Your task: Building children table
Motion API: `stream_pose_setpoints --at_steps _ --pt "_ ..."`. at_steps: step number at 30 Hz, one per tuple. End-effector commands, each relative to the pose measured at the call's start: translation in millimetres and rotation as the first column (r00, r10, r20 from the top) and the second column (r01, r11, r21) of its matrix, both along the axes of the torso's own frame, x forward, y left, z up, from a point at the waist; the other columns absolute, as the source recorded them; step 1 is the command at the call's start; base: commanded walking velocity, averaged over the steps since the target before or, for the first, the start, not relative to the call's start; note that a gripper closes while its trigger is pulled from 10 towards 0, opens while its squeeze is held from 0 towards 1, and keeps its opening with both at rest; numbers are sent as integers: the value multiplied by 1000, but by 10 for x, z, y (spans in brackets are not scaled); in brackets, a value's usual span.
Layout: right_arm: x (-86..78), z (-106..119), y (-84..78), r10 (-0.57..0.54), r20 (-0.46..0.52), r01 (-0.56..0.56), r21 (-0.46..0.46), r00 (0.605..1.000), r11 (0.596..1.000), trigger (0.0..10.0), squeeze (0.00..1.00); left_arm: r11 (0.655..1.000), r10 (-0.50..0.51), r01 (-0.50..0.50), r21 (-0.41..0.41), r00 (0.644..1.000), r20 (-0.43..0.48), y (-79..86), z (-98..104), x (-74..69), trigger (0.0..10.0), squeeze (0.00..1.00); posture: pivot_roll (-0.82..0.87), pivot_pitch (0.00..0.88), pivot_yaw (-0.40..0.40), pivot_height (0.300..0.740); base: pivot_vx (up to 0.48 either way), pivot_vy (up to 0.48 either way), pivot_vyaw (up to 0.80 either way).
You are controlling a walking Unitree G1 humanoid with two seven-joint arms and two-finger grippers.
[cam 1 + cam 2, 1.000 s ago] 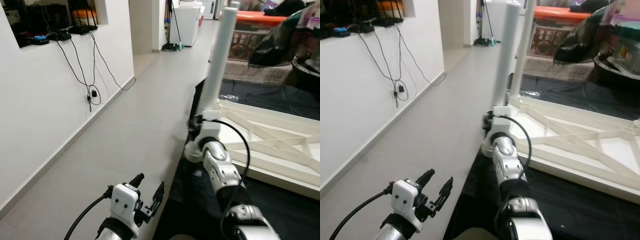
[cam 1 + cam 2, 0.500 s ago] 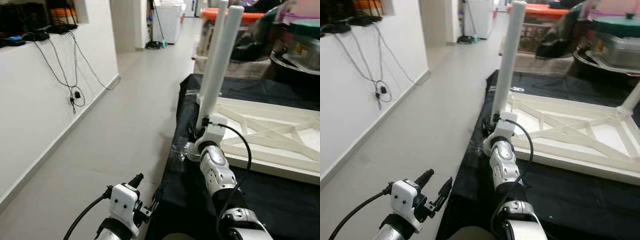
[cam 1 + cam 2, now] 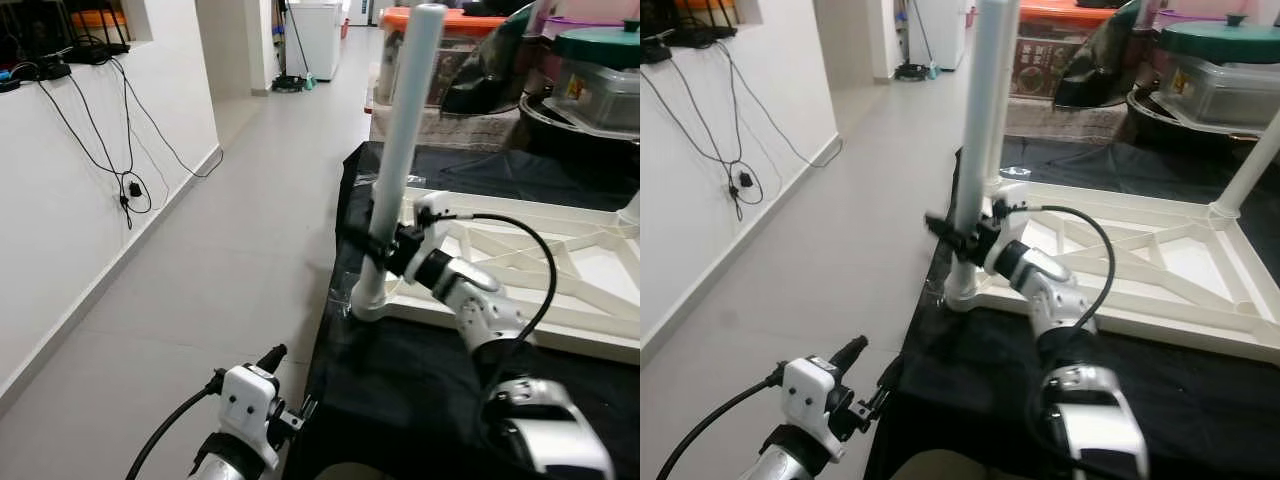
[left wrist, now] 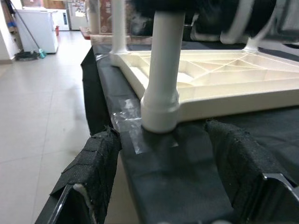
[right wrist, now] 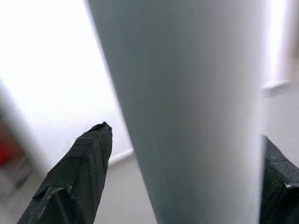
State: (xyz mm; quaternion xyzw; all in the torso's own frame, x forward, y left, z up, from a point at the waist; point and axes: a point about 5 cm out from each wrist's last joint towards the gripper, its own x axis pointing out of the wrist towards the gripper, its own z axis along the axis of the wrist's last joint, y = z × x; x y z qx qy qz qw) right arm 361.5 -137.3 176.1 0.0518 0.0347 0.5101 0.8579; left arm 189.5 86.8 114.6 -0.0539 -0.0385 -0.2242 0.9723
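The right end effector has its open fingers around the upright white leg, seated in the corner of the overturned white table frame. The left end effector hovers low near the leg's base, fingers spread, holding nothing.

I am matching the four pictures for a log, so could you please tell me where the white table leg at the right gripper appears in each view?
Left eye: table leg, centre, tilted.
Right eye: left of centre.
Left wrist: centre, foot in corner socket.
Right wrist: close up, between the fingers.
Shared landmark in the first three: white tabletop frame.
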Motion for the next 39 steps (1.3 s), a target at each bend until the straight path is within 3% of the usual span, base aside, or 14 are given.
stream_pose_setpoints --at_steps 1,8,9,16,21,22,24,25,27,28,29,31,34,39 --pt "-103 -205 186 164 -79 -168 -42 983 985 10000 0 1000 -1 0 -6 1000 -19 -2 -26 -4 10000 0 44 0 -27 740 0 0 0" --pt "-127 -243 350 326 -81 -334 -119 942 935 10000 0 1000 1 -1 -6 1000 -19 -3 -25 -12 10000 0 62 0 -37 740 0 0 0" --pt "-106 -242 367 308 -82 -316 -124 948 941 0 0 1000 1 -1 -5 1000 -20 -3 -26 -12 10000 0 62 0 -37 740 0 0 0" --pt "-56 -240 381 222 -48 -227 -142 974 963 0 0 1000 1 -1 -6 1000 -21 -4 -27 -16 10000 0 62 0 -37 740 0 0 0" --pt "92 -238 298 -122 44 127 -155 992 980 0 0 1000 0 -1 -8 1000 -25 -10 -32 -21 10000 0 58 0 -35 740 0 0 0" --pt "164 -253 210 -324 58 329 -161 944 931 0 0 1000 0 0 -9 1000 -25 -11 -34 -19 10000 0 49 0 -30 740 0 0 0" --pt "164 -253 210 -324 58 329 -161 944 931 0 0 1000 0 0 -9 1000 -25 -11 -34 -19 10000 0 49 0 -30 740 0 0 0" --pt "208 -278 96 -514 62 517 -157 855 841 0 0 1000 -1 1 -10 1000 -26 -11 -36 -18 10000 0 49 0 -30 740 0 0 0" --pt "173 -302 -207 -839 100 844 -99 535 526 0 0 1000 -3 3 -9 1000 -27 -13 -42 -13 10000 0 50 0 -33 740 0 0 0" --pt "173 -302 -207 -839 100 844 -99 535 526 0 0 1000 -3 3 -9 1000 -27 -13 -42 -13 10000 0 50 0 -33 740 0 0 0" --pt "108 -305 -296 -904 101 910 -65 415 410 0 0 1000 -4 4 -8 1000 -27 -14 -44 -11 10000 0 50 0 -33 740 0 0 0" --pt "8 -352 -337 -954 66 956 -54 293 290 0 0 1000 -4 4 -7 1000 -26 -11 -47 -11 10000 0 51 0 -34 740 0 0 0" --pt "-83 -473 -283 -980 -12 972 -124 201 201 0 0 1000 -3 3 -5 1000 -26 -8 -49 -21 10000 0 48 0 -29 740 0 0 0" --pt "-54 -472 -184 -985 -39 974 -148 167 171 0 0 1000 -5 5 -6 1000 -27 -9 -53 -26 10000 0 47 0 -33 740 0 0 0"
